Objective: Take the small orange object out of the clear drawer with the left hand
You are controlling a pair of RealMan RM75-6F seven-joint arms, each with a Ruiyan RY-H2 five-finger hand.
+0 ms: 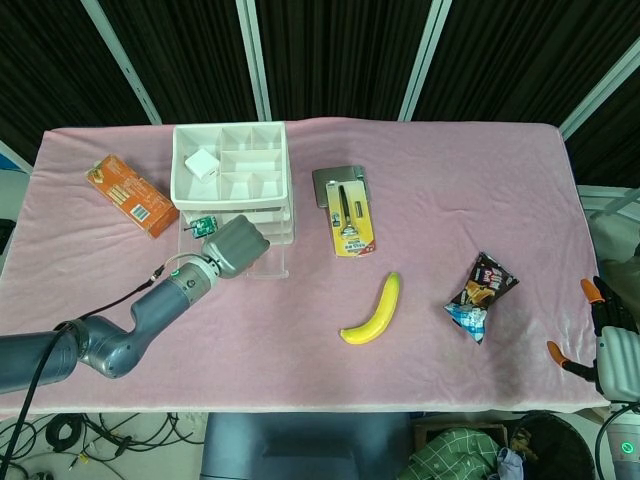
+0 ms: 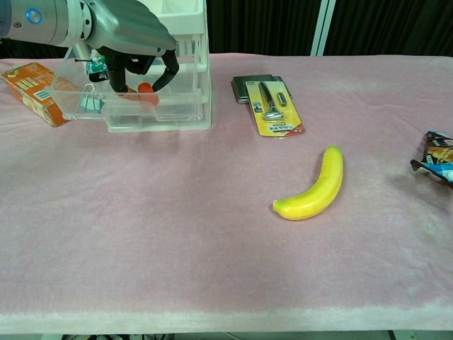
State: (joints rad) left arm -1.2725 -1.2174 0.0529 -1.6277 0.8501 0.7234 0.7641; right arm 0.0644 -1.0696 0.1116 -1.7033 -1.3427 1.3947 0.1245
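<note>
A clear drawer (image 2: pixel 177 106) stands pulled out of the bottom of a white drawer unit (image 1: pixel 230 165) at the table's back left. My left hand (image 2: pixel 131 35) reaches down into the drawer from above. Its dark fingers (image 2: pixel 168 71) curl toward each other, their orange tips just above the drawer floor. From the head view the left hand (image 1: pixel 235 243) covers the drawer's front and hides the fingertips. My right hand (image 1: pixel 612 345) rests off the table's right edge, fingers apart and holding nothing.
A binder clip (image 2: pixel 88 103) and a green item (image 2: pixel 98 67) lie in the drawer. An orange box (image 1: pixel 131 195) lies left of the unit. A razor pack (image 1: pixel 350 215), a banana (image 1: pixel 373 310) and a snack bag (image 1: pixel 480 295) lie to the right.
</note>
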